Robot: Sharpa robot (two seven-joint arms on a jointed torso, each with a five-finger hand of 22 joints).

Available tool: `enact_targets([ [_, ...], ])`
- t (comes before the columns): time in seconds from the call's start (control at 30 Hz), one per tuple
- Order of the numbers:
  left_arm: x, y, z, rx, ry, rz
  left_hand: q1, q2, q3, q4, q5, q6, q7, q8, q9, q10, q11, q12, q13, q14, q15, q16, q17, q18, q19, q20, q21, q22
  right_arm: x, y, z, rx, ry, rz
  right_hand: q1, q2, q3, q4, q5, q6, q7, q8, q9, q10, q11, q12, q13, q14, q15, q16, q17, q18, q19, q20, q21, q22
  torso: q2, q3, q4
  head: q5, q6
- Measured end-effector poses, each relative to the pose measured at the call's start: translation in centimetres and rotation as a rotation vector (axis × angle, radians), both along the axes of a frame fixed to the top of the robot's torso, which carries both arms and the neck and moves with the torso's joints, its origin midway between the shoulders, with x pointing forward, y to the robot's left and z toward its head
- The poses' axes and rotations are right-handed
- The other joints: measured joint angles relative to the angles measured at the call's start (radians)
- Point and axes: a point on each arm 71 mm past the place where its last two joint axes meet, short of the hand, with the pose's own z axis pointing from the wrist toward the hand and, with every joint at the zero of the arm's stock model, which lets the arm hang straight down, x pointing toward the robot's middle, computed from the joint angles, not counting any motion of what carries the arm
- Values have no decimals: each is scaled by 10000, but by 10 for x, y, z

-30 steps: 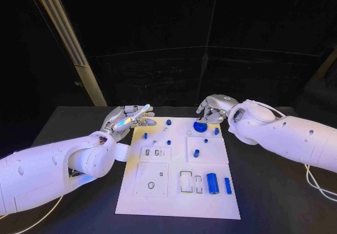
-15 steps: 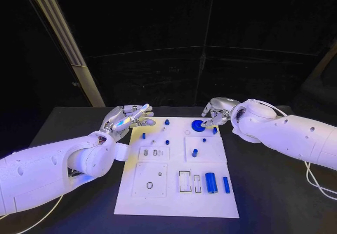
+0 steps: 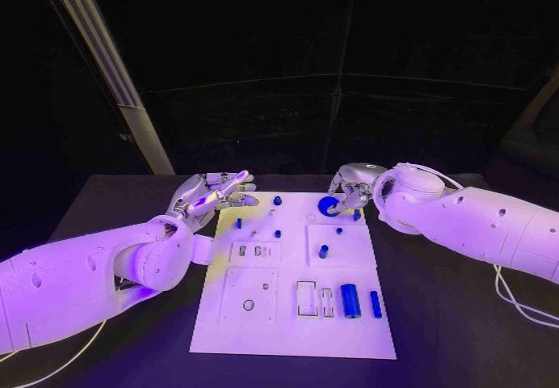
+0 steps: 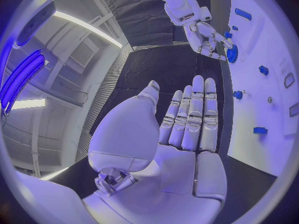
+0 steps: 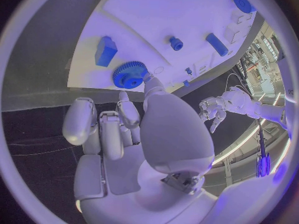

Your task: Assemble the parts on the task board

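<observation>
Counting hands: two silver.
Left hand: fingers straight, apart, holding nothing, beside white rectangular task board.
Right hand: fingertip touching blue toothed round gear at board's far edge; grip unclear.

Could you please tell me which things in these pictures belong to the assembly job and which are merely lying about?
Part of the job:
task board
blue gear, held by the right hand
large blue cylinder
small blue pegs
left hand, open beside the board

Just there:
black table
white cable
</observation>
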Motion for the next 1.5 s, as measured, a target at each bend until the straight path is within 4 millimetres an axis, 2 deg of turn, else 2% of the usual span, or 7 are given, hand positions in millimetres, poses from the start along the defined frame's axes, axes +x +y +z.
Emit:
enact_targets([
  [0.3, 0, 0, 0, 3, 14, -12, 0, 0, 0, 0, 0, 0, 0, 1, 0, 0, 0, 0, 0, 0, 0, 0, -1, 0, 0, 0, 0, 1, 1, 1, -2, -292, 117, 74, 199, 123, -20, 21, 195, 3, -3, 120, 7, 264, -21, 649, 709, 0, 0, 112, -1, 0, 35, 35, 123, 196, -3, 3, -10, -28, -26],
  [0.4, 0, 0, 0, 4, 20, -15, 0, 0, 0, 0, 0, 0, 0, 0, 0, 0, 0, 0, 0, 0, 0, 0, -1, 0, 0, 0, 0, 1, 1, 1, -2, -363, 134, 92, 310, 230, -20, 21, 808, 37, -37, 170, 7, 264, -21, 748, 834, 0, -1, 130, -1, -160, 35, 35, 124, 247, -4, 5, -11, -62, -42],
  [0.53, 0, 0, 0, 9, 28, -10, 0, 0, 0, 0, 0, 0, 0, 1, 0, 0, 0, 0, 1, 0, 0, 0, -2, 1, 0, 0, 0, 2, 1, 2, -2, -431, 125, 125, 423, 239, -20, 21, 1309, 74, -73, 210, 5, 300, -57, 815, 948, 0, -1, 130, -2, -158, 35, 35, 168, 284, -4, 5, -12, -86, -46],
  [0.83, 1, 1, -1, 16, 46, -12, 0, 0, 0, 0, 0, 0, 0, 1, 0, 0, 0, 0, 1, 0, 0, 0, -3, 0, 0, 0, 0, 3, 2, 3, -2, -529, 121, 156, 575, 391, 23, -22, 1561, 279, -117, 295, 0, 442, -59, 989, 1014, 1, -1, 167, -3, -157, 35, 34, 207, 374, -4, 5, -11, -102, -76],
  [0.93, 1, 1, -1, 17, 52, -15, 0, 0, 0, 0, 0, 0, 0, 1, 0, 0, 0, 0, 1, 0, 0, 0, -3, 0, 0, 0, 0, 2, 2, 4, -1, -546, 91, 193, 695, 511, 118, -117, 1208, 551, -134, 412, 5, 526, -132, 1137, 1014, 1, -1, 167, -3, -158, 69, 68, 277, 449, -4, 5, -10, -104, -81],
  [1.07, 1, 1, -1, 19, 61, -21, 0, 0, 1, 0, 0, 0, 0, 1, 0, 0, 0, 0, 1, 0, 0, 0, -3, 0, 0, 0, 0, -5, 2, 7, -1, -593, -32, 262, 940, 705, 453, -220, 226, 958, -239, 528, 74, 702, -244, 1329, 1029, -34, -45, 205, -3, -157, 148, -10, 344, 576, -3, 7, -10, -104, -88],
  [1.5, 0, 2, -1, 23, 87, -34, 0, 0, 1, 0, 0, 0, 0, 2, 0, 0, 0, 0, 1, 0, 0, -39, 7, 0, 34, 34, 0, -6, -3, 19, 6, -653, -1068, 486, 1092, 856, 939, -377, 223, 1105, -220, 604, 73, 907, -378, 1550, 1033, 0, -184, 243, -4, -157, 286, -149, 531, 996, -1, 10, -4, -116, -88],
])
